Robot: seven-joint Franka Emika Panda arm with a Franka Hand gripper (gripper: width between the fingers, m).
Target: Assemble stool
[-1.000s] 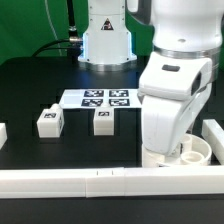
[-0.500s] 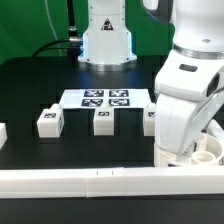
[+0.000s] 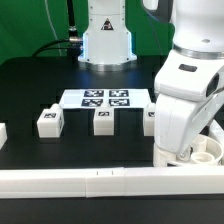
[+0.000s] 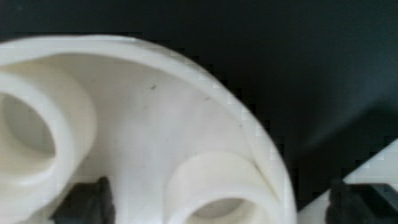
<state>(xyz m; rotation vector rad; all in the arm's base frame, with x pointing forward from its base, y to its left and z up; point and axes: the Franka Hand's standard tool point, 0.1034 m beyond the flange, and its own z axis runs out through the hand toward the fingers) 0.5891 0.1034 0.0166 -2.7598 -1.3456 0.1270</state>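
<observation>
Exterior view: the arm's white wrist housing (image 3: 185, 110) stands low at the exterior view's right, over the round stool seat (image 3: 208, 150), which lies on the black desk (image 3: 35, 85) just behind the long white rail bar (image 3: 100, 180). The claw (image 3: 182, 152) reaches down to the seat, but its fingers are too hidden here to judge. Two tagged legs (image 3: 48, 121) (image 3: 104, 121) sit apart in front of the marker board (image 3: 105, 98). A third leg (image 3: 150, 120) peeks out beside the arm.

Wrist view: the seat fills the left and lower middle of the picture, two socket holes (image 4: 27, 120) (image 4: 222, 200) showing. One dark fingertip (image 4: 80, 200) sits inside the rim and the other outside it, with a dark gap between rim and fingertip. The jaws are spread wide – not clamped on anything.
</observation>
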